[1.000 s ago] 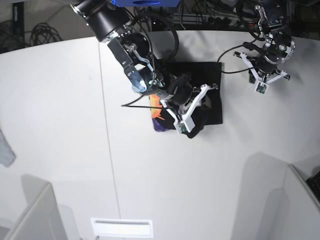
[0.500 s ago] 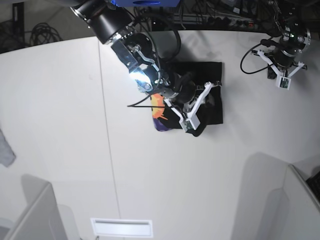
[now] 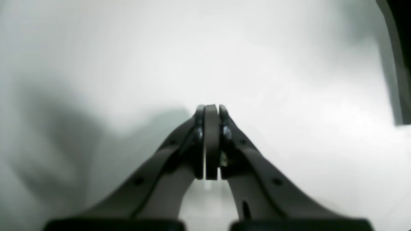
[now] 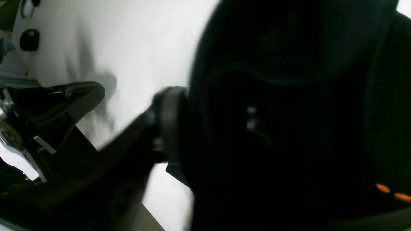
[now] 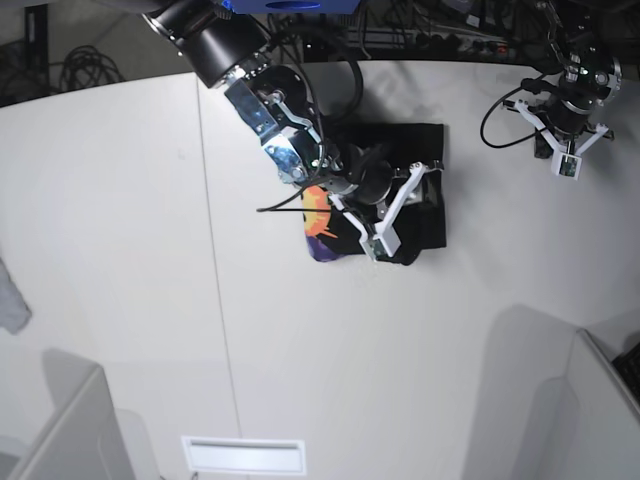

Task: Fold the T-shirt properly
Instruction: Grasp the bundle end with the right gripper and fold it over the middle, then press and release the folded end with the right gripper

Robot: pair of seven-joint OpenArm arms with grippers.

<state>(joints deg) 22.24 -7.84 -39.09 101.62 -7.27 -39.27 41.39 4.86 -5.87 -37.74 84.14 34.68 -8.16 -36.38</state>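
The black T-shirt (image 5: 424,216) lies folded into a small block at the table's middle back. Its orange and purple print (image 5: 318,212) shows at the left edge. My right gripper (image 5: 404,206) is above the block's front part. In the right wrist view black T-shirt cloth (image 4: 289,64) fills the right half of the frame. It lies against one finger (image 4: 167,125), the other finger is mostly buried, and the jaws stand apart. My left gripper (image 5: 566,150) hangs over bare table at the far right back. In its own view the left gripper (image 3: 212,110) is shut with nothing in it.
A small grey cloth scrap (image 5: 10,298) lies at the table's left edge. Cables (image 5: 90,65) run behind the table's back edge. Grey partition walls (image 5: 60,425) stand at the front corners, and a white slot (image 5: 245,455) sits at the front.
My right gripper's jaws have spread apart above the T-shirt, and the cloth under it has settled lower. The left arm shifted a little at the far right back and is still moving.
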